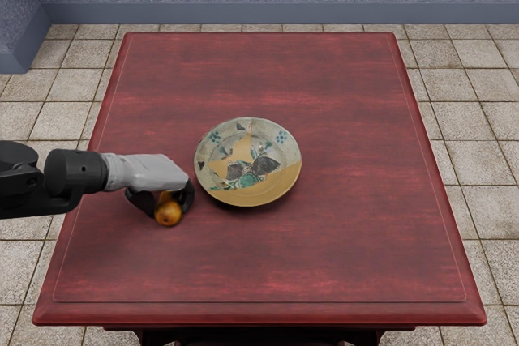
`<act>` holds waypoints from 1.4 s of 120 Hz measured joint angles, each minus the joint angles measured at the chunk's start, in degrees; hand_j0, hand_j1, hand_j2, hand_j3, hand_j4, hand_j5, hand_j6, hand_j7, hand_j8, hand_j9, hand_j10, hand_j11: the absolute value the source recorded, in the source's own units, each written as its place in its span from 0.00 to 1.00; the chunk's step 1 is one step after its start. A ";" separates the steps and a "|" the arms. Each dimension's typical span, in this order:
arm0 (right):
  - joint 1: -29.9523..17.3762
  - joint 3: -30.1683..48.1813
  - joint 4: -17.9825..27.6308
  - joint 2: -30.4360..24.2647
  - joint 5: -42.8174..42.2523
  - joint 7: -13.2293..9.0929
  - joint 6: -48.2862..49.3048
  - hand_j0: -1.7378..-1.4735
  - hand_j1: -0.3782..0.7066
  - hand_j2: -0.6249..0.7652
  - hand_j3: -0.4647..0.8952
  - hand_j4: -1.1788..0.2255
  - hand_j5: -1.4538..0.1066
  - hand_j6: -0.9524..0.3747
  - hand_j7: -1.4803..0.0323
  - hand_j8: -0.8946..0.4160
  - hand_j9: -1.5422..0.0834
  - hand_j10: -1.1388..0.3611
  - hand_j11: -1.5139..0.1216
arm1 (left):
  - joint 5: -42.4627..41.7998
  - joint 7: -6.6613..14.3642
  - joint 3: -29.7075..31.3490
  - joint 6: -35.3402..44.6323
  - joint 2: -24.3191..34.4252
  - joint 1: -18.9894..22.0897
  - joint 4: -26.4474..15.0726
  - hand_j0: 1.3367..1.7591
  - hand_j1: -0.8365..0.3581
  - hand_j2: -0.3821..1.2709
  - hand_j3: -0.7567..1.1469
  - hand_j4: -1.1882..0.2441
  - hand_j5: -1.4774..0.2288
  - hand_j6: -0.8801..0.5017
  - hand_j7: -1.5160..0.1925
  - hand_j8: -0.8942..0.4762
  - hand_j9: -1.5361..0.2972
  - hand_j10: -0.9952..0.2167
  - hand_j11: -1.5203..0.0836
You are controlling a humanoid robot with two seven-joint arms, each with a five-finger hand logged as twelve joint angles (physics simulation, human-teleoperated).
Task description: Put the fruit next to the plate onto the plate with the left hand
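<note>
A small orange-yellow fruit [169,213] lies on the red table just left of the plate. The plate [247,161] is round, pale with a painted leaf pattern and an ochre rim, near the table's middle. My left hand [162,192] reaches in from the left edge and sits over the fruit. Its dark fingers [143,202] curl down around the fruit's top and sides, and the fruit's lower part shows below them. The fruit rests on the table, apart from the plate. No right arm shows.
The dark red table [365,224] has a raised rim and stands on a tiled floor. My left forearm [49,184] crosses the table's left edge.
</note>
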 joint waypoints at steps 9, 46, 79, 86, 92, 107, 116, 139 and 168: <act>0.00 0.00 0.00 0.00 0.00 0.00 0.00 0.30 0.05 0.45 0.34 0.82 0.91 0.70 0.96 0.66 0.93 0.74 0.91 | -0.02 -0.04 0.04 -0.04 -0.08 -0.07 0.01 0.75 0.41 0.41 0.40 0.41 0.37 0.27 0.38 0.31 0.35 0.25 0.37; 0.00 0.00 0.00 0.00 0.00 0.00 0.00 0.30 0.05 0.45 0.34 0.82 0.91 0.70 0.96 0.66 0.93 0.74 0.91 | -2.28 -0.10 0.05 -0.53 0.80 -2.02 -0.21 0.75 0.40 0.44 0.40 0.45 0.28 0.31 0.32 0.34 0.30 0.26 0.34; 0.00 0.00 0.00 0.00 0.00 0.00 0.00 0.30 0.05 0.45 0.34 0.82 0.91 0.70 0.96 0.66 0.93 0.74 0.91 | -5.40 -0.12 -0.12 -0.68 2.80 -6.53 -0.41 0.75 0.43 0.47 0.40 0.41 0.28 0.27 0.31 0.29 0.29 0.24 0.33; 0.00 0.00 0.00 0.00 0.00 0.00 0.00 0.30 0.05 0.45 0.34 0.82 0.91 0.70 0.96 0.66 0.93 0.74 0.91 | -6.35 -0.12 -0.17 -0.75 2.81 -7.68 -0.42 0.75 0.42 0.48 0.40 0.41 0.28 0.27 0.31 0.28 0.30 0.23 0.33; 0.00 0.00 0.00 0.00 0.00 0.00 0.00 0.30 0.05 0.45 0.34 0.82 0.91 0.70 0.96 0.66 0.93 0.74 0.91 | -7.27 -0.13 -0.19 -0.84 2.81 -8.72 -0.43 0.75 0.42 0.49 0.40 0.40 0.28 0.26 0.31 0.29 0.30 0.23 0.33; 0.00 0.00 0.00 0.00 0.00 0.00 0.00 0.30 0.05 0.45 0.34 0.82 0.91 0.70 0.96 0.66 0.93 0.74 0.91 | -9.39 -0.12 -0.23 -1.03 2.73 -11.06 -0.44 0.76 0.40 0.51 0.40 0.40 0.28 0.26 0.31 0.27 0.30 0.23 0.34; 0.00 0.00 0.00 0.00 0.00 0.00 0.00 0.30 0.05 0.45 0.34 0.82 0.91 0.70 0.96 0.66 0.93 0.74 0.91 | -10.45 -0.12 -0.24 -1.29 2.37 -12.14 -0.44 0.76 0.40 0.51 0.40 0.39 0.28 0.25 0.31 0.26 0.30 0.23 0.34; 0.00 0.00 0.00 0.00 0.00 0.00 0.00 0.30 0.05 0.45 0.34 0.82 0.91 0.70 0.96 0.66 0.93 0.74 0.91 | -13.47 -0.10 -0.23 -2.04 0.48 -14.61 -0.35 0.76 0.37 0.51 0.40 0.39 0.29 0.26 0.32 0.23 0.31 0.22 0.34; 0.00 0.00 0.00 0.00 0.00 0.00 0.00 0.30 0.05 0.45 0.34 0.82 0.91 0.70 0.96 0.66 0.93 0.74 0.91 | -15.34 -0.06 -0.19 -2.26 -3.34 -15.76 0.13 0.76 0.37 0.48 0.40 0.39 0.30 0.24 0.33 0.16 0.32 0.22 0.35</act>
